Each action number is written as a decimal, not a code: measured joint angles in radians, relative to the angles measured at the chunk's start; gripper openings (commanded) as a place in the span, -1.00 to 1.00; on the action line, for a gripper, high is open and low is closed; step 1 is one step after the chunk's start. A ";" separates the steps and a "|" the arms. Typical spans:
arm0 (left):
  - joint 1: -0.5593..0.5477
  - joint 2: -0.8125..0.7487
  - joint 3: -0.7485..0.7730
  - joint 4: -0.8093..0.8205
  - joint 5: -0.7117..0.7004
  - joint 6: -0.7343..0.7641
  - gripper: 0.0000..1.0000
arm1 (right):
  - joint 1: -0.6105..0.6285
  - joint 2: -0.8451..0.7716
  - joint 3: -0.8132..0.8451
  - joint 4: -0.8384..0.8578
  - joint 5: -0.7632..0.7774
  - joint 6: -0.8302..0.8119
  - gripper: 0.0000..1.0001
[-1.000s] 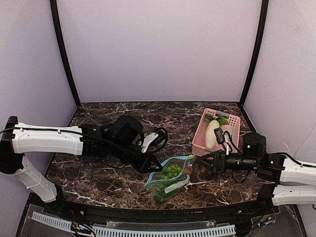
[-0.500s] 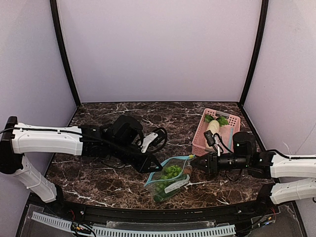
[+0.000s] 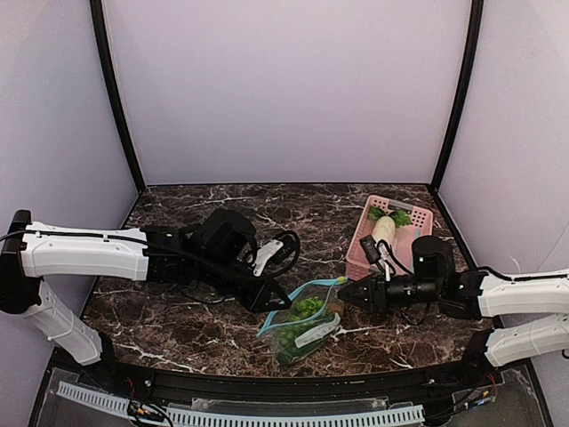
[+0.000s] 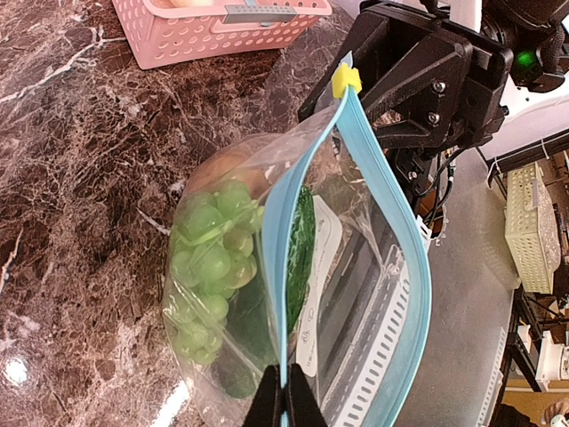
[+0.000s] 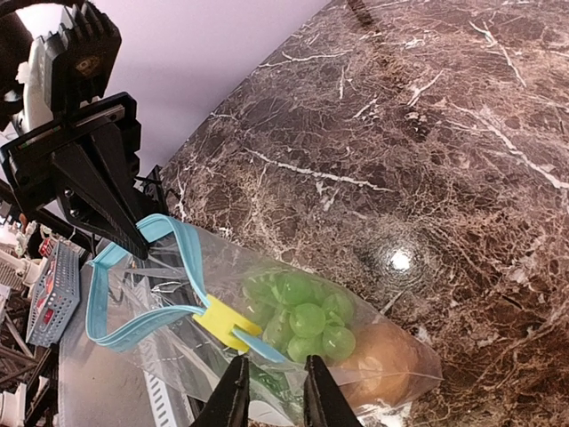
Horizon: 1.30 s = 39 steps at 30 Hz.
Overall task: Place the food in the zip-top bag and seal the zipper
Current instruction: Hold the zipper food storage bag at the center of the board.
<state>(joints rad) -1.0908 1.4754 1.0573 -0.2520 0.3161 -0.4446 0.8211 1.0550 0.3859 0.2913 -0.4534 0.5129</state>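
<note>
Marble, dark and white-veined, topped the table (image 3: 178,329). The left gripper (image 4: 284,405) was pressed together on the teal zipper (image 4: 277,267) at one end of the crinkly clear bag (image 3: 300,325). The bag sat between the arms, holding bumpy green food (image 4: 209,258) and a brown lump (image 5: 384,360). The right gripper (image 5: 271,391) straddled the zipper beside a yellow slider (image 5: 222,322), fingers narrowly apart; contact was hard to judge. A pink lattice basket (image 3: 357,258) stood rightmost.
</note>
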 measured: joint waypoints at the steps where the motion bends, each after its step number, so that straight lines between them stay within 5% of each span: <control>1: 0.000 0.000 0.000 0.000 0.000 0.000 -0.99 | 0.000 0.003 0.003 0.001 0.000 0.000 -0.52; 6: 0.000 0.000 0.000 0.000 0.002 0.000 -0.99 | 0.000 0.009 0.018 0.002 -0.004 -0.008 -0.51; 12: 0.000 0.000 0.000 0.000 0.005 0.000 -0.99 | -0.001 0.021 0.033 0.005 -0.014 -0.016 -1.00; 14: 0.000 0.000 0.000 0.001 0.006 0.000 -0.97 | -0.002 0.024 0.034 0.008 -0.019 -0.025 -1.00; 16: 0.000 0.000 0.000 0.000 0.006 0.004 -0.59 | -0.002 0.025 0.034 0.007 -0.023 -0.022 -1.00; 17: 0.000 0.000 0.000 -0.001 0.005 0.017 -0.13 | -0.002 0.024 0.034 0.007 -0.024 -0.022 -1.00; 19: 0.000 0.000 0.008 -0.019 -0.005 0.033 0.38 | -0.002 0.023 0.034 0.007 -0.028 -0.022 -1.00; 23: 0.000 0.000 0.076 -0.082 -0.041 0.092 0.68 | -0.002 0.017 0.036 -0.001 -0.047 -0.023 -1.00; 27: 0.000 0.010 0.196 -0.117 -0.055 0.164 0.71 | -0.002 0.017 0.050 -0.009 -0.068 -0.023 -1.00; 32: 0.000 0.092 0.343 -0.113 -0.011 0.228 0.14 | -0.002 0.016 0.058 -0.010 -0.082 -0.023 -1.00; 39: 0.000 0.276 0.415 -0.114 0.077 0.288 0.00 | -0.002 0.016 0.059 -0.010 -0.092 -0.021 -1.00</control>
<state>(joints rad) -1.0908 1.7515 1.4723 -0.3656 0.3935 -0.1570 0.8192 1.0714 0.4446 0.2810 -0.5457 0.4919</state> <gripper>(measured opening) 0.507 0.004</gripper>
